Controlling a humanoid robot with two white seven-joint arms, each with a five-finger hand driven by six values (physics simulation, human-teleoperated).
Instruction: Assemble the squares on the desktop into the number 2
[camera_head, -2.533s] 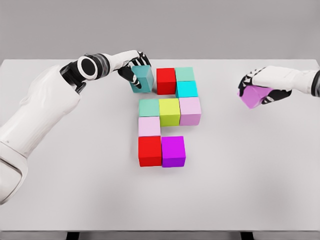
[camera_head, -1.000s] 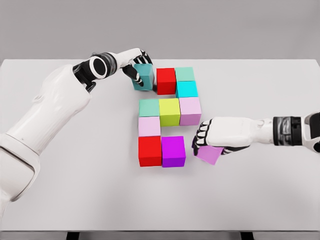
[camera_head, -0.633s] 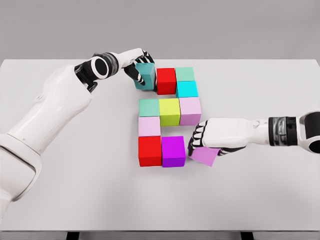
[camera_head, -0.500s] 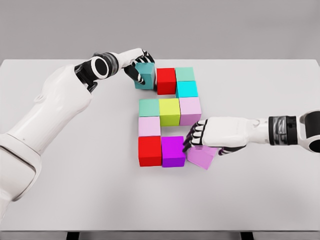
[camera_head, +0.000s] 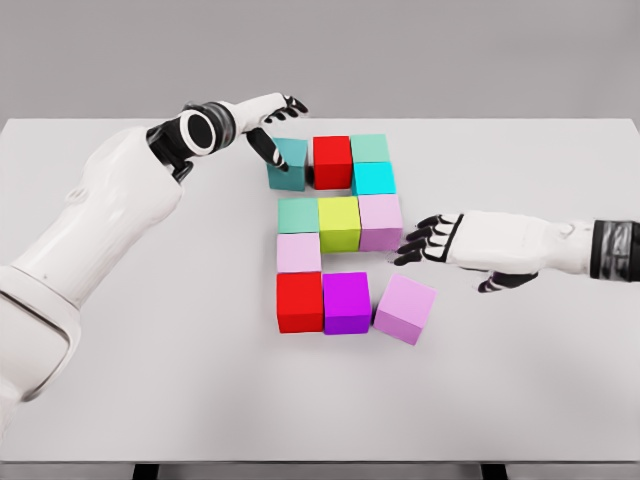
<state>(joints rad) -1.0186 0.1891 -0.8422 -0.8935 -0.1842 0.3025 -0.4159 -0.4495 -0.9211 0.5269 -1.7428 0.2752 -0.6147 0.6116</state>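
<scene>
A lilac cube (camera_head: 404, 309) sits rotated on the tabletop (camera_head: 520, 380), just right of the purple cube (camera_head: 346, 302) ending the figure's bottom row. The right robot hand (camera_head: 440, 242), fingers spread and empty, hovers just above-right of it, nearer than the left robot hand (camera_head: 275, 130), open by the teal cube (camera_head: 287, 163).

I see a white table (camera_head: 520, 400) filling most of the view, plain grey wall behind its far edge, dark legs under its near edge, even light.
</scene>
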